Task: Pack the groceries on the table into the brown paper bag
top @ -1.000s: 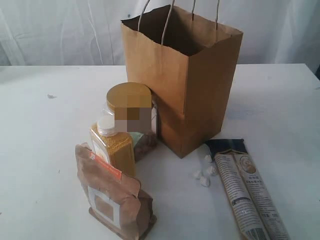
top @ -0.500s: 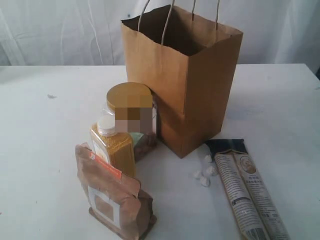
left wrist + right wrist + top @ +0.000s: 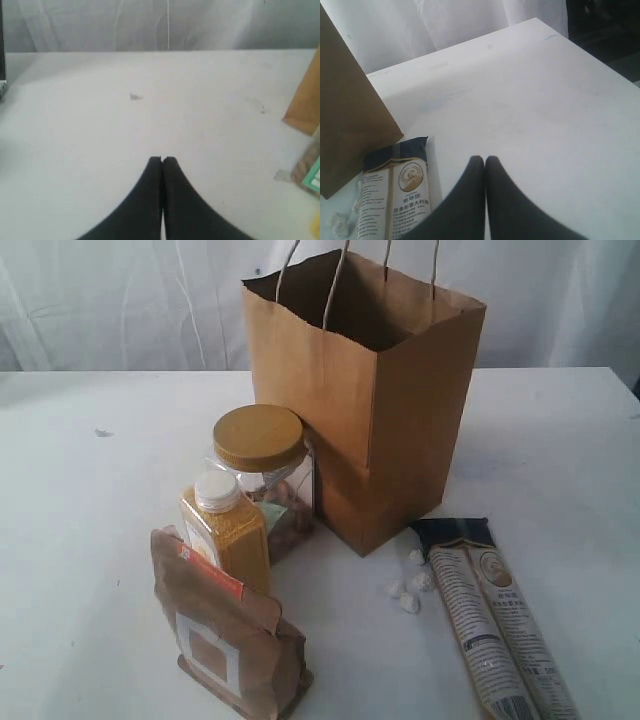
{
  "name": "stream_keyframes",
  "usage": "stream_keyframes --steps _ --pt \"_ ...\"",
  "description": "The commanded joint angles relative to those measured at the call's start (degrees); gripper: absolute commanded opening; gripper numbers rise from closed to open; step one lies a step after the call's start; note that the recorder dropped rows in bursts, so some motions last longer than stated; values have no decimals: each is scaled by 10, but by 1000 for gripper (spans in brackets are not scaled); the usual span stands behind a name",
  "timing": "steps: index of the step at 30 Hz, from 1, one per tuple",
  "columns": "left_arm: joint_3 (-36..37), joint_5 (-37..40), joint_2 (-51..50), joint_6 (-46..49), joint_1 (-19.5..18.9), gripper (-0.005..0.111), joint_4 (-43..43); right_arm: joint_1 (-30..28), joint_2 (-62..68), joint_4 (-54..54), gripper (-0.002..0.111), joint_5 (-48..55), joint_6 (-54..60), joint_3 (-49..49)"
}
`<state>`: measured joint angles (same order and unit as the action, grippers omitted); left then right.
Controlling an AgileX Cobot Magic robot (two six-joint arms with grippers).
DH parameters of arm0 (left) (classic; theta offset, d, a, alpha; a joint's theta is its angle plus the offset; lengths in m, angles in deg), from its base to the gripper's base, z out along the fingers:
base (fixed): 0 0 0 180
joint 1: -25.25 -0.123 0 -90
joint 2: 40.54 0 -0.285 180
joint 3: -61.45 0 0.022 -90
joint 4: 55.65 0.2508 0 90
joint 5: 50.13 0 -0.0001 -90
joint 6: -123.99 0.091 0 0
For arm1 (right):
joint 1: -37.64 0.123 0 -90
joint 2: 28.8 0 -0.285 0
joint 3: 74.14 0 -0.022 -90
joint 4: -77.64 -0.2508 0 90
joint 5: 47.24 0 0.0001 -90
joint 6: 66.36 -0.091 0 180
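The brown paper bag [image 3: 370, 390] stands open and upright at the back of the white table [image 3: 90, 540]. In front of it stand a gold-lidded clear jar [image 3: 262, 465], a yellow-grain bottle [image 3: 225, 535] and a brown pouch with an orange strip [image 3: 225, 640]. A long beige printed packet [image 3: 495, 625] lies flat to the bag's right, also seen as the packet [image 3: 395, 197] beside the bag [image 3: 350, 120]. Neither arm shows in the exterior view. My left gripper [image 3: 162, 160] is shut and empty over bare table. My right gripper [image 3: 485, 160] is shut and empty next to the packet.
Several small white lumps [image 3: 408, 590] lie between the bag and the packet. A small pale scrap [image 3: 102, 432] lies on the table at the left, the same scrap [image 3: 135, 96] ahead of my left gripper. White curtains hang behind the table.
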<state>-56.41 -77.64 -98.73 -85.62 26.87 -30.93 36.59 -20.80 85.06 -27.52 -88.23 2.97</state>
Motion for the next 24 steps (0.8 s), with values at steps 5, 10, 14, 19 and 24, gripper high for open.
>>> stream_keyframes --steps 5,10,14,19,24 --pt "4 26 -16 -9 3 0 104 -3 -2 2 0 -1 0 1" --pt "4 -28 -17 -21 22 0 177 -3 -2 2 0 -1 0 1" --pt "4 -60 -28 14 45 0 374 -3 -2 2 0 -1 0 1" --pt "3 -48 -77 105 71 0 388 -3 -2 2 0 -1 0 1" --pt "3 -85 -117 137 71 0 360 -3 -2 2 0 -1 0 1"
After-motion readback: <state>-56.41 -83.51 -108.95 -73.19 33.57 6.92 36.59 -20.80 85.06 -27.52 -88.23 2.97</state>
